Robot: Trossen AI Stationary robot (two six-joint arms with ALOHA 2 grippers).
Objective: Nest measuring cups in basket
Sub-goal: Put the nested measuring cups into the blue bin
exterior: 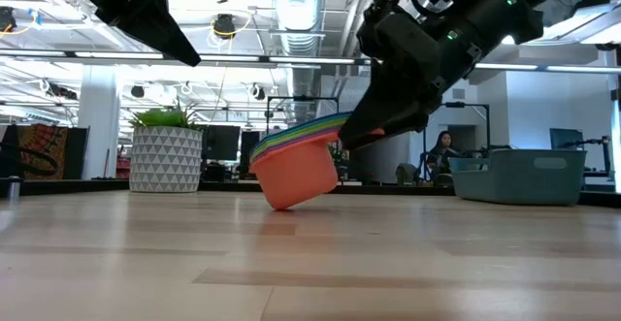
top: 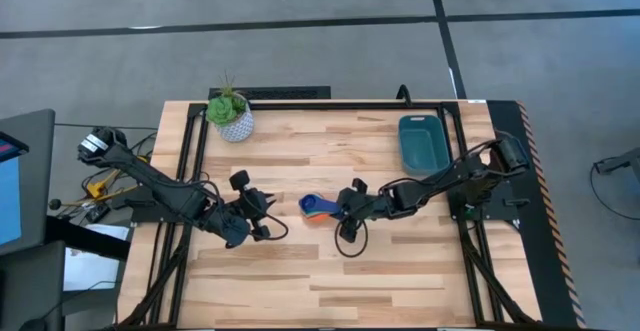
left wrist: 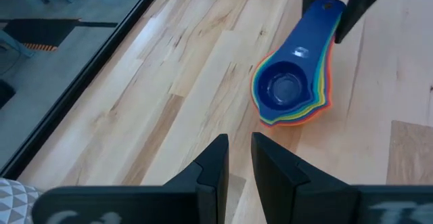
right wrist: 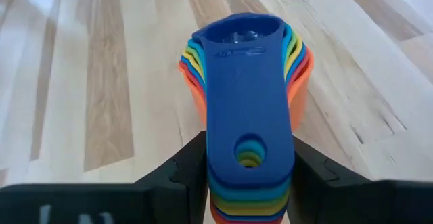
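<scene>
Rainbow-nested measuring cups [right wrist: 249, 102] are gripped by their stacked handles between the right gripper's [right wrist: 249, 166] fingers, bowls tilted.

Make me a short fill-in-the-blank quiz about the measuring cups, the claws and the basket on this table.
1. The right claw grips the stack of measuring cups by its ____.
2. The outermost, bottom cup in the stack is coloured ____.
3. The basket holds ____ cups.
4. The left claw holds ____.

Missing words: handles; orange; no; nothing
</scene>
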